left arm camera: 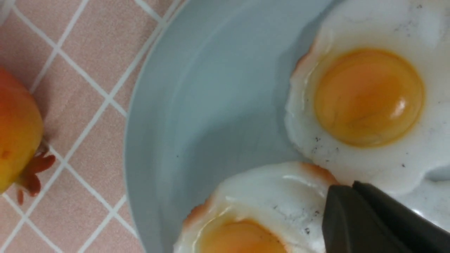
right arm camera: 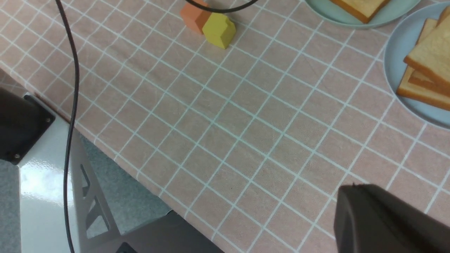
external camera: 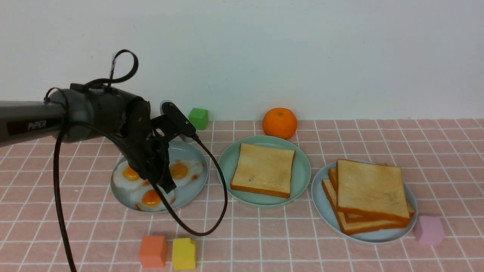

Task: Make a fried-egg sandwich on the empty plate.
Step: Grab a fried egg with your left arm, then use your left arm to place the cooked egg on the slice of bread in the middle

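Mint-green plate (external camera: pixel 302 174) holds single golden toast slice (external camera: pixel 263 170).

White lettering reading "PiPER" stands on the left arm (external camera: pixel 30 121).

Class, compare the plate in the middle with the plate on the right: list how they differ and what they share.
The middle plate is mint-green; the right plate is pale grey-blue. The middle plate carries one toast slice; the right plate carries a stack of slices. Both are round, low-rimmed and hold toast.
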Motion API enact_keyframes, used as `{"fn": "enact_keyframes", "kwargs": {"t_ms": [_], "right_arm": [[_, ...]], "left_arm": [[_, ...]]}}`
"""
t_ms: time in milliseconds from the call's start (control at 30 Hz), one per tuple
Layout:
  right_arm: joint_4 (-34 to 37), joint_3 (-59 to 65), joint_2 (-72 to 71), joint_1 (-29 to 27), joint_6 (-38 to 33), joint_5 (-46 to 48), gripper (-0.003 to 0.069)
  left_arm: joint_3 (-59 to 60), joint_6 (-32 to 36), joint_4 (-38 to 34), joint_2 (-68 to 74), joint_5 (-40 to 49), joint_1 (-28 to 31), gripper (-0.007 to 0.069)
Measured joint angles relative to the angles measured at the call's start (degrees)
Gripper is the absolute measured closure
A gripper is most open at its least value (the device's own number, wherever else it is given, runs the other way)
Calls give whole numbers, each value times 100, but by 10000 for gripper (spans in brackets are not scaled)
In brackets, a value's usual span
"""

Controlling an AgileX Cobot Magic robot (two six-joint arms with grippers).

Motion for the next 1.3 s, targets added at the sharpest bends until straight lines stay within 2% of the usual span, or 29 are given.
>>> {"fn": "enact_keyframes", "kwargs": {"t_ms": [500,633,767,967,1300], "right_arm": [[-20,0,-6,0,-6,5,627],[-420,0,-18,0,138,52,627],[-931,0,-163,0,413,260,624],[-1009,0,-506,0,550,405,623],[-1005,0,-1044,0,838,455,622]], "left_arm": [[11,71,-590,-944,426,-44,612],[11,413,-687,-1173,568,-463,612],[11,652,-954,-1251,510,-1300,612],[-185,1068,-1060,-1077,346,-2014,612],[-1545,1198,-1257,180,416,-2096,612]]}}
